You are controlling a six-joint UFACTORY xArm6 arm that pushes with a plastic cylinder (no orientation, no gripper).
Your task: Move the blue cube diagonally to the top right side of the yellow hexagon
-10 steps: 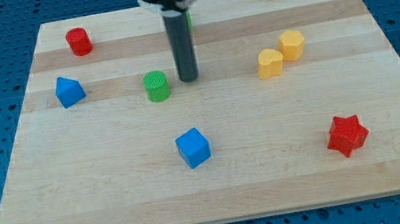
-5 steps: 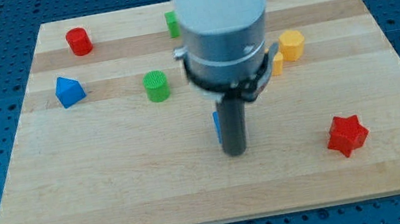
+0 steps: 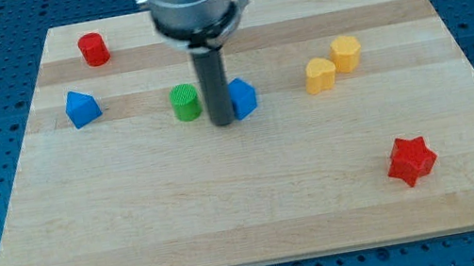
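Note:
The blue cube [image 3: 243, 97] sits near the board's middle, partly hidden by my rod. My tip [image 3: 224, 121] touches the cube's left side, between it and a green cylinder [image 3: 184, 102]. The yellow hexagon [image 3: 346, 53] lies to the view's right, slightly higher than the cube. A second yellow block [image 3: 320, 74] sits against the hexagon's lower left, between the cube and the hexagon.
A blue triangular block [image 3: 80, 108] lies at the view's left and a red cylinder [image 3: 93, 49] at the top left. A red star [image 3: 410, 160] lies at the lower right. The wooden board [image 3: 91, 233] rests on a blue perforated table.
The blue cube has moved from the lower middle up and slightly right, now next to the green cylinder. My tip swung down around it, then moved up with it.

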